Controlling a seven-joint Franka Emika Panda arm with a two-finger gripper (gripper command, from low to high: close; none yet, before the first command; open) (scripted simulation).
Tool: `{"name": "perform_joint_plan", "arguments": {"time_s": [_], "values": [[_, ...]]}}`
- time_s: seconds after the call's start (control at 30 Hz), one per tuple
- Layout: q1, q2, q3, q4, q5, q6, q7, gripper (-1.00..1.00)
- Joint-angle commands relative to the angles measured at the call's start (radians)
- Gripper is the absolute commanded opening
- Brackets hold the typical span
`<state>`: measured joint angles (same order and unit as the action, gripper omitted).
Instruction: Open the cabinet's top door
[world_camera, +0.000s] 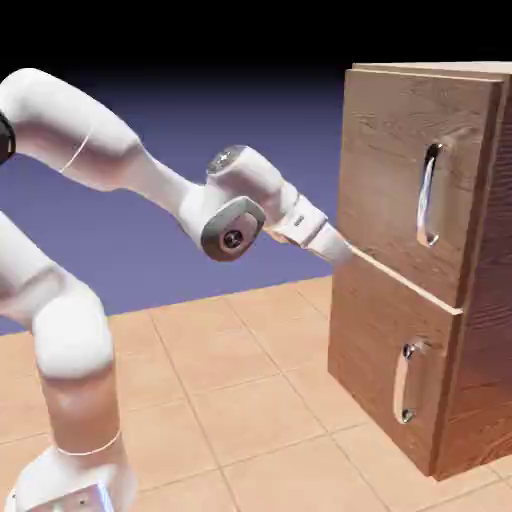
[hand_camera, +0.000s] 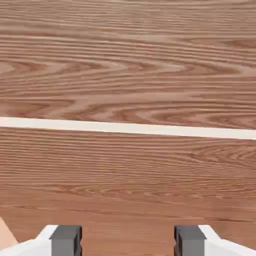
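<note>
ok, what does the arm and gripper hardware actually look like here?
Rounded glossy white arm links with thin seam lines, and a grey metallic disc cap at the wrist joint. The gripper has white finger bodies ending in small dark grey square fingertips. No cables are visible.

backdrop (world_camera: 250, 110): plain blue-violet, black toward the top | floor (world_camera: 240, 390): tan square tiles, thin darker joints | light: soft, even

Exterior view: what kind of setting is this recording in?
A rendered simulation scene, not a real room: a wood-grain cabinet stands on a tan tiled floor before a plain blue-violet backdrop, with the white arm's gripper up against the cabinet front.
</note>
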<state>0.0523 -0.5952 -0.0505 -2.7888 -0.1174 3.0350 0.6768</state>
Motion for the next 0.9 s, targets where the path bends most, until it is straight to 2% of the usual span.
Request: {"name": "perform_joint_plan", "arguments": {"time_s": [0.0, 0.87], "values": [[0.015, -0.009, -0.019, 0.008, -0.044, -0.001, -0.024, 0.00], [0.404, -0.252, -0.505, 0.212, -1.174, -0.020, -0.643, 0.00]]}}
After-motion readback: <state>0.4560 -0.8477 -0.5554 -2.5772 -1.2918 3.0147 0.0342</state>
